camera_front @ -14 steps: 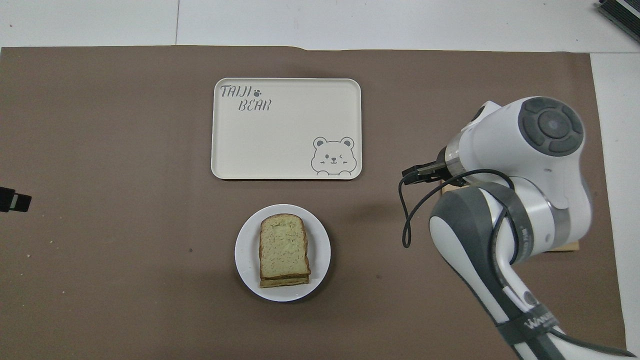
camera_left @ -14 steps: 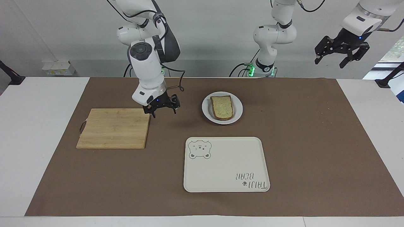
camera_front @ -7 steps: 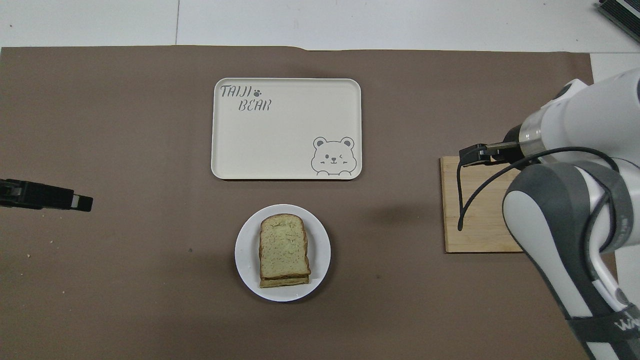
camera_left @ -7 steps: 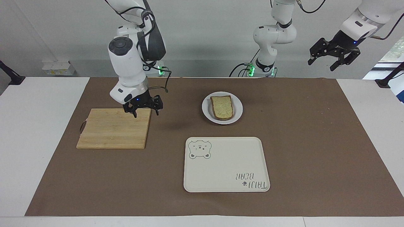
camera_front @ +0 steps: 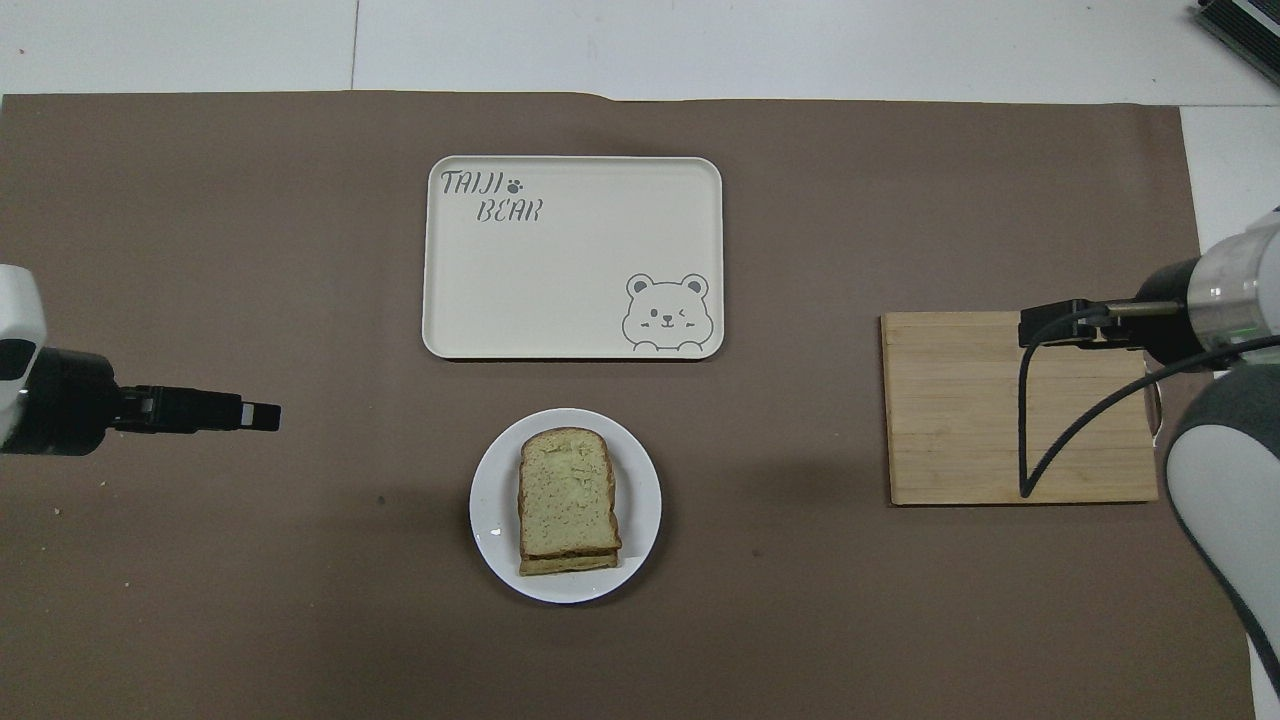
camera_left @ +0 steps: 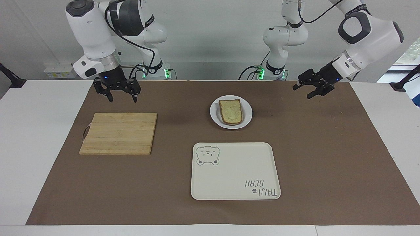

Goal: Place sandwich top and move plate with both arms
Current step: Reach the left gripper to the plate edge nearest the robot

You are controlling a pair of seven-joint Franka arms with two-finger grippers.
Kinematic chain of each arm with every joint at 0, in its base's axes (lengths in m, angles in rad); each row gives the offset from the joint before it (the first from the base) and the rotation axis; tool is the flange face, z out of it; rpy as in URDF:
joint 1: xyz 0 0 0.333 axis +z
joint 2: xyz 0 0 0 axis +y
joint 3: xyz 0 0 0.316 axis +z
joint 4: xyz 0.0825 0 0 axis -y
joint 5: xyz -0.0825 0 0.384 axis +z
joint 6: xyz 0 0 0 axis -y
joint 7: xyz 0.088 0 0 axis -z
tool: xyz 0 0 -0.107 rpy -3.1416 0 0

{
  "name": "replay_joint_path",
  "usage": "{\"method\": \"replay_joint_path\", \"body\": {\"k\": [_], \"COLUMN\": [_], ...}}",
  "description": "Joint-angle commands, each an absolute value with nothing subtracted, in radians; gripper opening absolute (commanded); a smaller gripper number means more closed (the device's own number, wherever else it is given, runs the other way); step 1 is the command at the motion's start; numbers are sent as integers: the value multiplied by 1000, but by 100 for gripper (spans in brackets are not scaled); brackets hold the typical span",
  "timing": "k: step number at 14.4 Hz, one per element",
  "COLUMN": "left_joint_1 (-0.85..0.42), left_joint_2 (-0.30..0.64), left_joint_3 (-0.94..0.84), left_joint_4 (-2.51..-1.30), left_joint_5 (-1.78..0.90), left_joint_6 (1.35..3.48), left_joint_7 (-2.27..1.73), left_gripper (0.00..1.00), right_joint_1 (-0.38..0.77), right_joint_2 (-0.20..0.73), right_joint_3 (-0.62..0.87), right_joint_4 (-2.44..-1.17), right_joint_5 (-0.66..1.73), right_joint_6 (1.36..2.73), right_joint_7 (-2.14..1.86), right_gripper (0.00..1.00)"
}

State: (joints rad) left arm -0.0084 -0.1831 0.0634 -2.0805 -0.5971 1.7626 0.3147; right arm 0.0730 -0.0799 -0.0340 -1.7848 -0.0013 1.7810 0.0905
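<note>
The sandwich top, a pale green-speckled slice with a brown crust, lies on another slice on the small white plate. It also shows in the overhead view, on the plate. My right gripper is open and empty, up in the air over the cutting board by its edge farthest from the robots; it also shows in the overhead view. My left gripper is open and empty, raised over the mat toward the left arm's end, apart from the plate; it also shows in the overhead view.
A wooden cutting board lies toward the right arm's end and also shows in the overhead view. A cream rectangular tray with a bear drawing lies farther from the robots than the plate; it also shows in the overhead view.
My right gripper has risen and moved away from the plate, past the cutting board's corner toward the right arm's end. My left gripper has come down and in toward the plate. The sandwich has not moved.
</note>
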Motion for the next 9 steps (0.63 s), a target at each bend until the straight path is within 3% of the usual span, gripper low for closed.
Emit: {"method": "replay_joint_path", "body": {"k": [1, 6, 9], "left_joint_1": [-9, -47, -64], "left_joint_2": [-232, -227, -212], "left_joint_3": [58, 58, 58], "left_joint_4": [-2221, -2362, -2457], "left_joint_5": [-705, -866, -952], "left_joint_6": [1864, 1954, 2037], "left_joint_7": [392, 546, 696], "left_gripper": [100, 100, 100], "right_joint_1": [61, 60, 57], "right_joint_2": [-78, -77, -98], "right_joint_3": [-46, -103, -100], "right_joint_4": [-1702, -1577, -1594], "right_joint_5": [-25, -25, -40], "right_joint_6": [1691, 1557, 1539], "right_joint_7": [95, 31, 26], "right_gripper": [100, 100, 100]}}
